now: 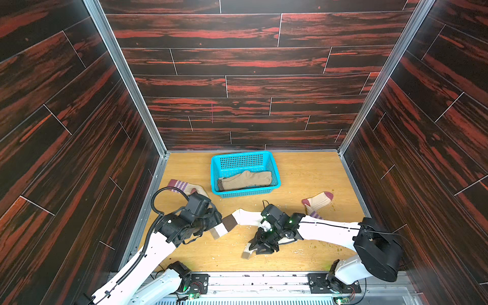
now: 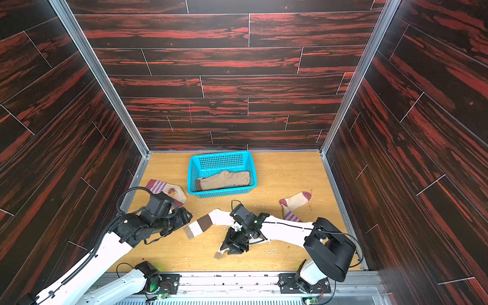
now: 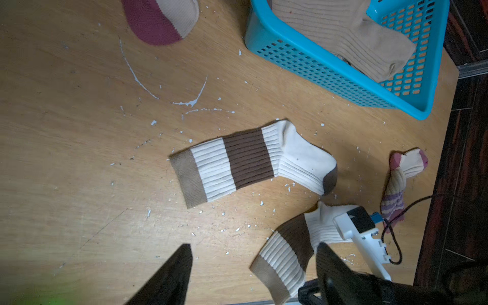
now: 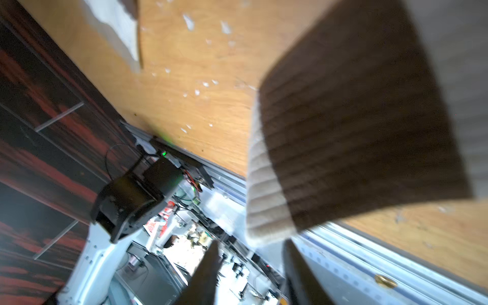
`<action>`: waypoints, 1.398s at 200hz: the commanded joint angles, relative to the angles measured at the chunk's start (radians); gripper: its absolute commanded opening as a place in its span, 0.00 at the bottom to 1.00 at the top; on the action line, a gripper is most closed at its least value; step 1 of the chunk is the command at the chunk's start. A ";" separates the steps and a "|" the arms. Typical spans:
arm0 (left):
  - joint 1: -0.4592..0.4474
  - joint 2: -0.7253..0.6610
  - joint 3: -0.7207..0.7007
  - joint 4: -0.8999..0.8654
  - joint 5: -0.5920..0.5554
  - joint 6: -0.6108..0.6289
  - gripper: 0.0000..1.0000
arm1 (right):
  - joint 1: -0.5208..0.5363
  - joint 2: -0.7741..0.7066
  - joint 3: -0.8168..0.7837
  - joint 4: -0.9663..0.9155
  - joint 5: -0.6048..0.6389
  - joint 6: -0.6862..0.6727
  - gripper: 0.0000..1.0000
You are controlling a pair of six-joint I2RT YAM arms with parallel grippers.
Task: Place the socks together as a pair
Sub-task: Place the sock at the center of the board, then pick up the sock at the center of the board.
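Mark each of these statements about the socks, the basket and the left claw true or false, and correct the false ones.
1. The blue basket holds plain tan ribbed socks. True.
2. Both white banded socks are in the basket. False: the flat white banded sock and the bent white banded sock lie on the table, outside it.
3. The two maroon-toed socks lie side by side. False: the left maroon-toed sock and the right maroon-toed sock lie far apart, on opposite sides of the table.
4. The left claw is open and holds nothing. True.
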 commanded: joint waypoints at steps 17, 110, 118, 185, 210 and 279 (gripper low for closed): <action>-0.114 -0.031 -0.037 -0.038 -0.099 -0.124 0.75 | -0.002 -0.173 -0.053 -0.231 0.032 -0.089 0.55; -0.579 0.214 -0.159 0.230 -0.165 -0.542 0.70 | -0.428 -0.262 0.083 -0.653 0.417 -0.704 0.58; -0.590 0.241 -0.175 0.269 -0.155 -0.564 0.66 | -0.463 -0.235 0.088 -0.639 0.419 -0.731 0.57; -0.627 0.368 -0.250 0.417 -0.138 -0.663 0.58 | -0.633 -0.086 0.118 -0.538 0.353 -0.812 0.56; -0.631 0.432 -0.234 0.458 -0.110 -0.660 0.58 | -0.646 -0.060 0.098 -0.493 0.347 -0.815 0.55; -0.642 0.438 -0.275 0.408 -0.083 -0.683 0.55 | -0.654 0.011 0.055 -0.421 0.329 -0.810 0.53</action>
